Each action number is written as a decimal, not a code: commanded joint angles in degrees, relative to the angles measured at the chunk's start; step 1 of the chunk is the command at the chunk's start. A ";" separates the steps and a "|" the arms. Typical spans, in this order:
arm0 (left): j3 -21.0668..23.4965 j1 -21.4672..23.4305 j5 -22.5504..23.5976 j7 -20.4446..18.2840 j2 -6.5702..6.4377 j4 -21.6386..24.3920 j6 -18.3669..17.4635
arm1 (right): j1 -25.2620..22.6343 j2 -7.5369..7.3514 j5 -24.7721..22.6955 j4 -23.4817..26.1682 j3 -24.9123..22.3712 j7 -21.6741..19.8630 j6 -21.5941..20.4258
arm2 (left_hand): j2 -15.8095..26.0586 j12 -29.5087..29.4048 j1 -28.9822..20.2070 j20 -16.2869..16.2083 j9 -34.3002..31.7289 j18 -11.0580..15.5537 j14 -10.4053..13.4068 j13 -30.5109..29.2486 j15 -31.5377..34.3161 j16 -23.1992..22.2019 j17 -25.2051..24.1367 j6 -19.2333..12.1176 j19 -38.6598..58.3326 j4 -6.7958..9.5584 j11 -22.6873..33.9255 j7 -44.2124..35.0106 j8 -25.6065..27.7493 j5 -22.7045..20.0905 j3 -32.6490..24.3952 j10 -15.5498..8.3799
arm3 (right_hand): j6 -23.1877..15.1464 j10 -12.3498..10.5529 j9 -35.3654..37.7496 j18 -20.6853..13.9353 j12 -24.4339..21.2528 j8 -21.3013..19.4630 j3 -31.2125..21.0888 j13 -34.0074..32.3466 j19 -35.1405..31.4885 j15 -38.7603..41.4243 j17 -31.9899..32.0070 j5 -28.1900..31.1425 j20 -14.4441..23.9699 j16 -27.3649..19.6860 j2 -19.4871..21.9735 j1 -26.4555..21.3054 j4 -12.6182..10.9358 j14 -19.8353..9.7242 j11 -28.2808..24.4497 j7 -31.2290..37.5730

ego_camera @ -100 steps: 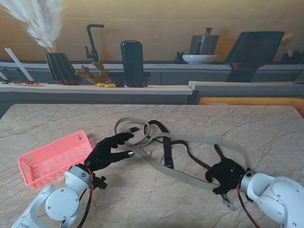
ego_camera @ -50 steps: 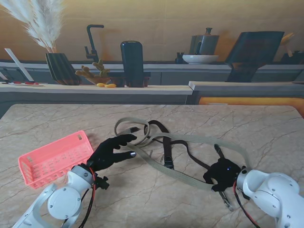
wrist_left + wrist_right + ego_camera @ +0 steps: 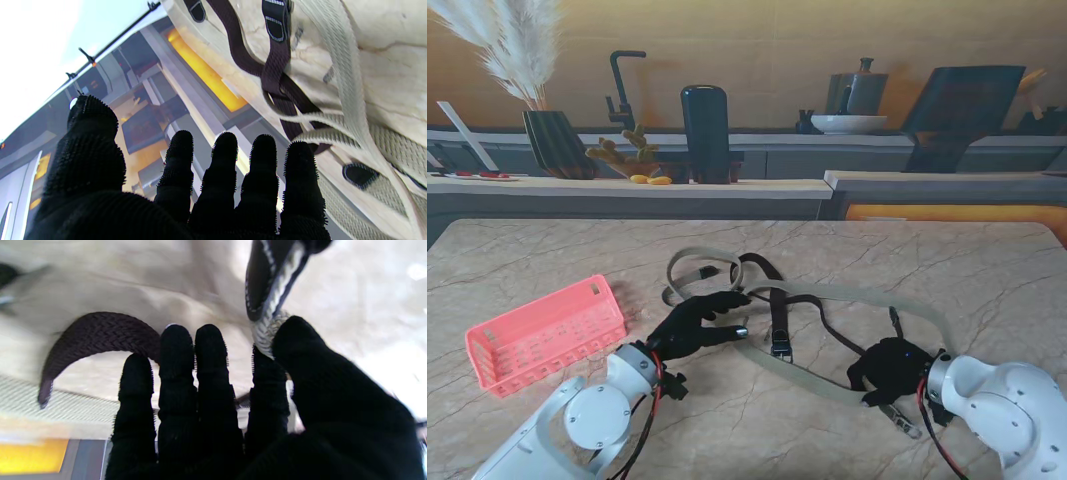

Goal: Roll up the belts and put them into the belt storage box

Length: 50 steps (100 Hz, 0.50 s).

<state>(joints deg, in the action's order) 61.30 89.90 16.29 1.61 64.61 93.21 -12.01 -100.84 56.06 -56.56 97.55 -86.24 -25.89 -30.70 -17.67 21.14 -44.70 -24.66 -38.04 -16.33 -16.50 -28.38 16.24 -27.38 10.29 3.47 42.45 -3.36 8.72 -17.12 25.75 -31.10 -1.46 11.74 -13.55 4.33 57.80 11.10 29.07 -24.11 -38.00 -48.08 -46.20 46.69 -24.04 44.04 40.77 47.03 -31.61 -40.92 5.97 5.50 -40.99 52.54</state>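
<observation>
1. The right robot hand (image 3: 889, 368), black-gloved, sits nearest to me on the marble-patterned bench (image 3: 987, 270). In its wrist view the thumb and forefinger pinch a doubled end of strap, pale webbing against dark; it has drawn slightly leftward since the earlier frames.
2. The left robot hand (image 3: 695, 324) has moved the most: it was just beside the pink slatted plastic storage box (image 3: 542, 335) and now reaches rightward over the tangle, well clear of the box. Its fingers (image 3: 223, 160) are spread wide and hold nothing.
3. Just beyond those fingertips lies the beige woven webbing belt (image 3: 847, 296), looping from there across to the right robot hand.
4. The dark brown woven belt (image 3: 777, 310) is tangled through the beige one, between the two robot hands, crossing it in several places.
5. The pink box stands to the left of the left robot hand, with no belt in it.
6. No brand, label or readable writing shows anywhere.
</observation>
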 commanded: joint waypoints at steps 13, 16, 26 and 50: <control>-3.09 -2.11 1.19 -0.55 0.73 -1.93 0.05 | 0.90 0.23 8.05 0.26 0.91 -0.08 1.23 | 0.50 0.14 -2.26 2.27 3.42 3.88 2.35 3.44 -0.37 0.96 -1.87 -0.80 -1.46 1.29 1.42 -2.16 0.68 0.78 0.70 -0.55 | -1.48 0.66 1.29 -0.23 1.11 -1.72 -0.95 -0.86 -1.09 0.02 0.43 1.92 -0.33 0.77 3.48 -3.01 1.87 -1.06 -2.26 3.83; -3.48 -2.38 1.52 -0.37 0.76 -2.22 -0.13 | 1.10 0.27 10.01 0.07 1.14 -0.28 1.75 | 0.37 0.10 -2.30 2.42 3.76 4.02 2.47 3.70 -0.43 1.06 -2.02 -0.76 -1.63 1.29 1.43 -2.28 0.71 0.85 0.64 -0.65 | -1.30 0.76 1.29 -0.17 1.16 -1.77 -1.00 -0.88 -1.11 0.08 0.35 1.83 -0.31 0.80 3.60 -3.04 1.88 -1.00 -2.35 3.79; -4.44 -3.10 2.71 0.24 0.82 -2.98 -0.73 | 1.84 0.45 16.71 -0.63 2.08 -1.05 4.12 | 0.02 -0.19 -2.31 3.19 5.60 5.04 3.05 5.16 -0.97 1.67 -2.88 -0.94 -2.71 1.33 1.40 -2.42 0.67 2.01 0.26 -0.91 | -0.66 1.27 1.24 0.05 1.37 -1.92 -1.21 -0.93 -1.20 0.45 0.32 1.95 -0.21 0.98 3.53 -3.20 1.93 -0.71 -2.74 3.78; -5.18 -3.84 6.33 2.13 0.85 -3.94 -2.19 | 3.44 1.89 33.05 -2.19 5.31 0.11 11.77 | -4.67 -2.21 6.26 4.74 7.19 6.52 5.21 5.69 -2.60 4.95 -3.43 -1.26 -3.80 -0.37 1.58 -3.90 -0.24 3.73 -17.98 -1.18 | 1.91 3.36 1.23 0.43 1.94 -1.95 -2.34 -1.01 -2.24 2.83 0.10 2.47 0.43 1.92 3.08 -3.64 2.27 0.62 -4.67 3.75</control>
<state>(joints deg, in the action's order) 55.85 85.87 20.70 3.69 65.21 89.25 -13.50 -97.53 56.64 -24.20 95.17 -81.70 -26.94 -19.16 -20.55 19.92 -41.20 -20.82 -31.97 -12.67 -13.92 -23.23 15.13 -23.98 7.57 3.47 39.48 -3.36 9.70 -19.33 25.80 -29.46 -14.35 11.70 -10.85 5.64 57.80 11.46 29.98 -24.82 -38.49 -48.05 -46.20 47.52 -24.04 44.04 40.77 47.89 -31.52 -42.20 6.53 6.43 -43.70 52.54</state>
